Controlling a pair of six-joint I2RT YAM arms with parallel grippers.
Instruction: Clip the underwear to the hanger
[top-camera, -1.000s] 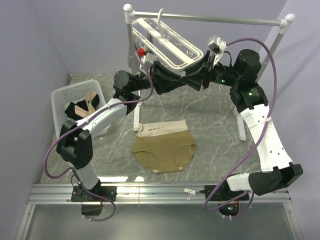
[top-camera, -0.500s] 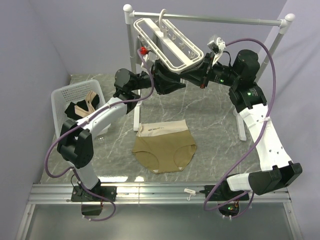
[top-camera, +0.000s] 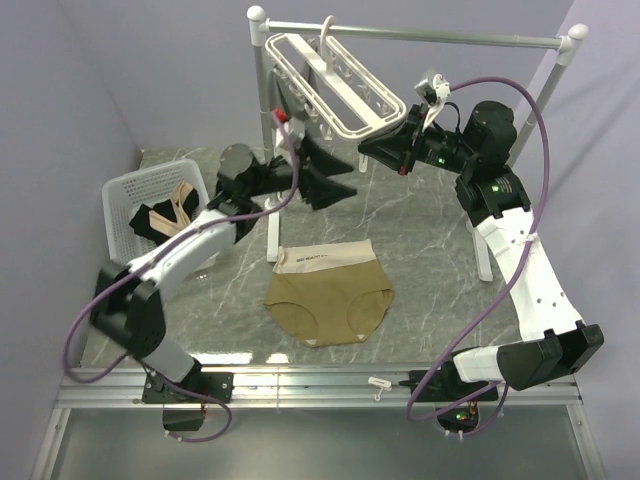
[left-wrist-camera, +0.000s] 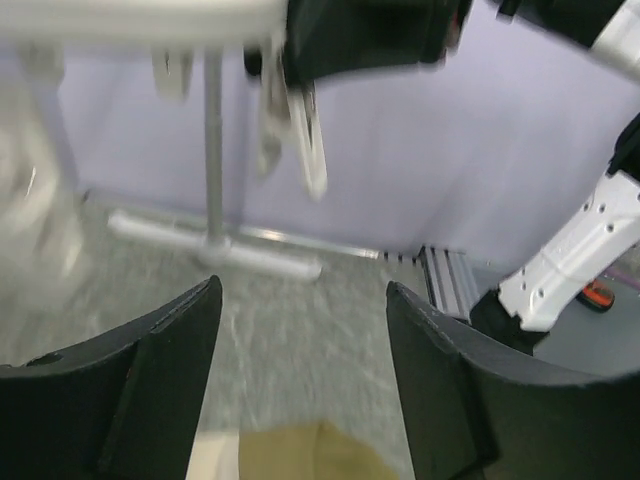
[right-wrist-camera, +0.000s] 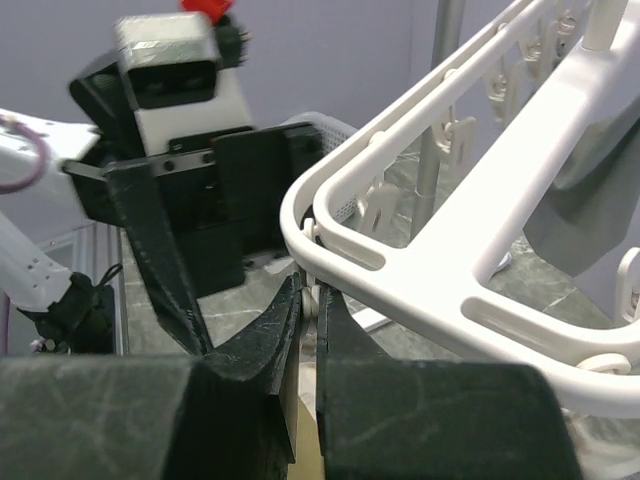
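The tan underwear (top-camera: 330, 295) lies flat on the marble table, and its edge shows low in the left wrist view (left-wrist-camera: 300, 455). The white hanger (top-camera: 335, 85) hangs tilted from the rail by its hook. Under its near corner (right-wrist-camera: 400, 250), my right gripper (top-camera: 362, 152) is shut on a small dangling white clip (right-wrist-camera: 310, 302), the fingers pinching it from both sides. My left gripper (top-camera: 343, 183) is open with nothing in it, left of and below the hanger; its fingers (left-wrist-camera: 150, 390) stand wide apart above the table.
The silver rail stand (top-camera: 420, 40) spans the back, with its left post (top-camera: 268, 150) close behind the left gripper. A white basket (top-camera: 125, 190) with black and beige cloth sits at the left. A grey garment (right-wrist-camera: 590, 200) hangs from the hanger.
The left gripper has opened and pulled back left and down from the hanger. The right gripper has shut on the clip. The hanger has swung up.
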